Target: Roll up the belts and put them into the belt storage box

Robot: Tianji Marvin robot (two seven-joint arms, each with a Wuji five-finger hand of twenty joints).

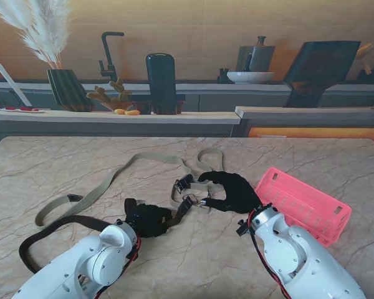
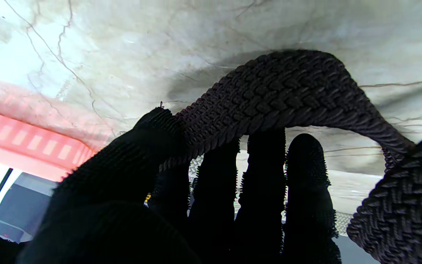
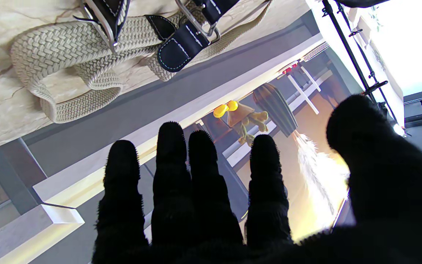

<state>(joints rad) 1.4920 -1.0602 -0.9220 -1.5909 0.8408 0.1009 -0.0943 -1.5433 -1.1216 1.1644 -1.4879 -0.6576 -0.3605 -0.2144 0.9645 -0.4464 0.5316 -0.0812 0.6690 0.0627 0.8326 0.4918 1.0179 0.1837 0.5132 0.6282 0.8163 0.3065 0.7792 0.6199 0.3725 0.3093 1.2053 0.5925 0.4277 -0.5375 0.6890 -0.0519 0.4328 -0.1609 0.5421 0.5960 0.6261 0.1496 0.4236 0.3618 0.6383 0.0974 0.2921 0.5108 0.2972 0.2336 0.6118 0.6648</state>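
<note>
A black braided belt [image 1: 43,233] loops over the near left of the marble table and runs through my left hand [image 1: 148,219]. In the left wrist view the black belt [image 2: 280,95] arches over the fingers with the thumb pressed on it, so my left hand [image 2: 211,205] is closing on it. A beige braided belt [image 1: 106,180] runs from the left toward the centre, where its dark leather buckle ends [image 1: 190,199] lie. My right hand [image 1: 234,190] hovers just right of the buckles with its fingers spread. The right wrist view shows my right hand [image 3: 196,198] holding nothing, with the beige belt [image 3: 68,55] beyond the fingertips. The pink slatted storage box [image 1: 305,202] sits at the right.
My white forearms [image 1: 93,261] rise from both near corners. Beyond the table's far edge is a counter ledge [image 1: 112,115] with a dark vase of pampas grass [image 1: 65,87], a black faucet, a dark cylinder [image 1: 161,81] and a bowl.
</note>
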